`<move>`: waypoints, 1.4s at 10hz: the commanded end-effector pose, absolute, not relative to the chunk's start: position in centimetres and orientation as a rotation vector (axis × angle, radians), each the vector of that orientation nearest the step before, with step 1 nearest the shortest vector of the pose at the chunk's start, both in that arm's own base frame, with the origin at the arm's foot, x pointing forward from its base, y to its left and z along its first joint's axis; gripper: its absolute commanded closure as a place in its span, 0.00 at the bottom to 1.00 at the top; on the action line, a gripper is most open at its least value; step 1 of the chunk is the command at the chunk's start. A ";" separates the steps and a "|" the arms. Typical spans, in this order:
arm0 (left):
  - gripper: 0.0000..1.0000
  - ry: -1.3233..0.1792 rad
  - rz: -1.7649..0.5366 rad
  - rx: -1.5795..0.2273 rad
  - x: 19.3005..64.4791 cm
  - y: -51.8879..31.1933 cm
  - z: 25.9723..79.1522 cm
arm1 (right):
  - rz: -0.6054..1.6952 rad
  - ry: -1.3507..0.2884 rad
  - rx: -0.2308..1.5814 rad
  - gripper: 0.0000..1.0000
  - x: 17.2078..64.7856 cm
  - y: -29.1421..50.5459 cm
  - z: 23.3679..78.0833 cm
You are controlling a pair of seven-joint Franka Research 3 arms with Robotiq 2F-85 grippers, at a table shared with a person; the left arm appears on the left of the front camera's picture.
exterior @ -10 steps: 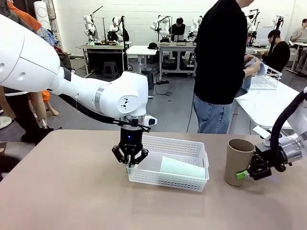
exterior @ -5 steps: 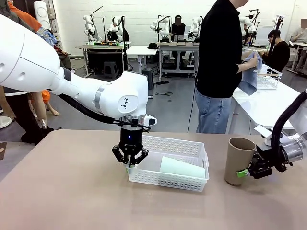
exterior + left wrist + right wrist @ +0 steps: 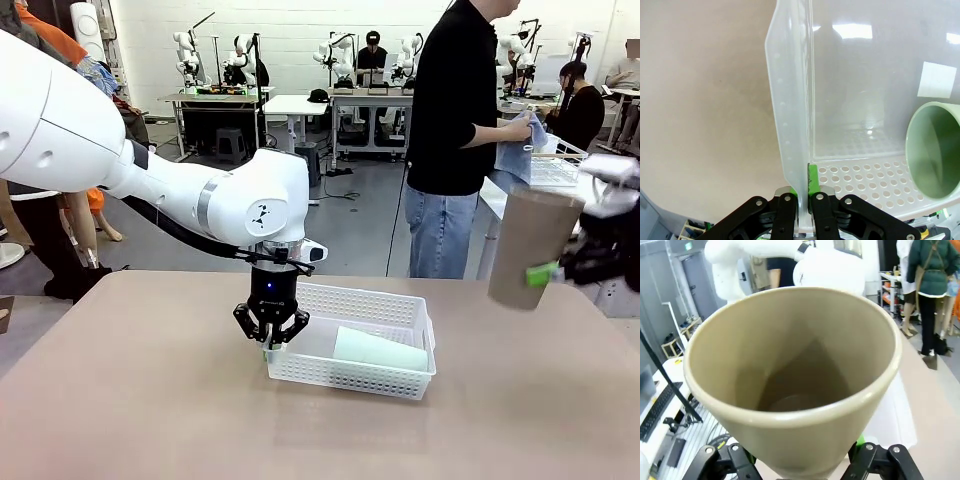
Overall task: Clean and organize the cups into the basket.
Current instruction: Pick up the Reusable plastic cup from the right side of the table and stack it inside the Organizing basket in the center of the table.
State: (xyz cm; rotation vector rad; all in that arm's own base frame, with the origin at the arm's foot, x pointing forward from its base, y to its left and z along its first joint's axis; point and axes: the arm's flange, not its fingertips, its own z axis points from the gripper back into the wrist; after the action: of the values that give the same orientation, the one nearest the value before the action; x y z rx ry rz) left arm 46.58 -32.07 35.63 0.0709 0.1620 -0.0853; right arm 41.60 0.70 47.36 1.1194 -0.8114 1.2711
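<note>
A white perforated basket (image 3: 400,312) sits mid-table with a pale mint cup (image 3: 380,350) lying on its side inside. My left gripper (image 3: 271,343) is shut on the basket's left rim; the left wrist view shows that wall (image 3: 790,125) pinched between the jaws, the mint cup's mouth (image 3: 935,150) at right. My right gripper (image 3: 556,268) holds a brown-tan cup (image 3: 532,248) lifted above the table at the right edge, mouth tilted up. The right wrist view looks straight into this cup (image 3: 795,375), jaws on either side of its base.
A person in black stands beyond the table's far edge, wiping something with a blue cloth (image 3: 520,150). A white side table (image 3: 540,215) with a wire rack (image 3: 555,165) is behind at right. Bare tabletop (image 3: 130,390) lies left and in front of the basket.
My right gripper has lifted the brown-tan cup off the table, up and to the right. The left gripper and the basket have stayed still. The person shifted slightly.
</note>
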 end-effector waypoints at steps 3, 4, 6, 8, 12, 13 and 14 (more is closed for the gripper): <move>1.00 0.167 -0.087 0.078 46.6 -31.7 35.4 | 1.271 -0.811 1.119 1.00 41.6 0.7 47.4; 1.00 0.167 -0.087 0.078 46.6 -31.7 35.4 | 1.271 -0.811 1.119 1.00 41.6 0.7 47.4; 1.00 0.167 -0.087 0.078 46.6 -31.7 35.4 | 1.271 -0.811 1.119 1.00 41.6 0.7 47.4; 1.00 0.167 -0.087 0.078 46.6 -31.7 35.4 | 1.304 -0.698 0.912 0.19 41.5 2.8 50.2; 1.00 0.167 -0.087 0.078 46.6 -31.7 35.4 | 1.398 -0.121 0.569 0.19 46.2 16.2 54.3; 1.00 0.167 -0.087 0.078 46.6 -31.7 35.4 | 1.402 -0.015 0.502 0.19 47.4 18.9 53.5; 1.00 0.167 -0.087 0.078 46.6 -31.7 35.4 | 1.408 0.052 0.456 0.19 48.4 21.3 52.2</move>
State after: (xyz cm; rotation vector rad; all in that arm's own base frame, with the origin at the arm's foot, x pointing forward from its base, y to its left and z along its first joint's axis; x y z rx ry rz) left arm 46.55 -32.08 35.62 0.0713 0.1625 -0.0859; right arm 45.45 21.13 52.52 0.4622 -0.0705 1.3869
